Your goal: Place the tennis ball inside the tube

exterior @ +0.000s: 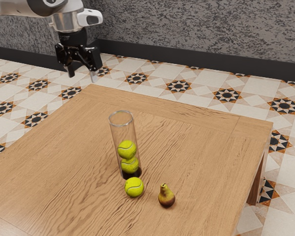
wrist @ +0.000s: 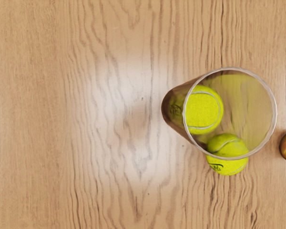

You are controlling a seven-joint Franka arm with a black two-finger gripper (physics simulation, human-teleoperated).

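Fingers point(exterior: 93, 77) of the black hand held apart, nothing between them, high up at the exterior view's upper left. Loose yellow-green felt tennis ball point(exterior: 134, 187) well apart from them and lower, on the brown wooden surface point(exterior: 78, 162), just beside the upright clear tube point(exterior: 116, 140) (two like balls point(exterior: 127, 149) stacked inside). Brown-and-yellow pear point(exterior: 166, 197) near the loose ball.
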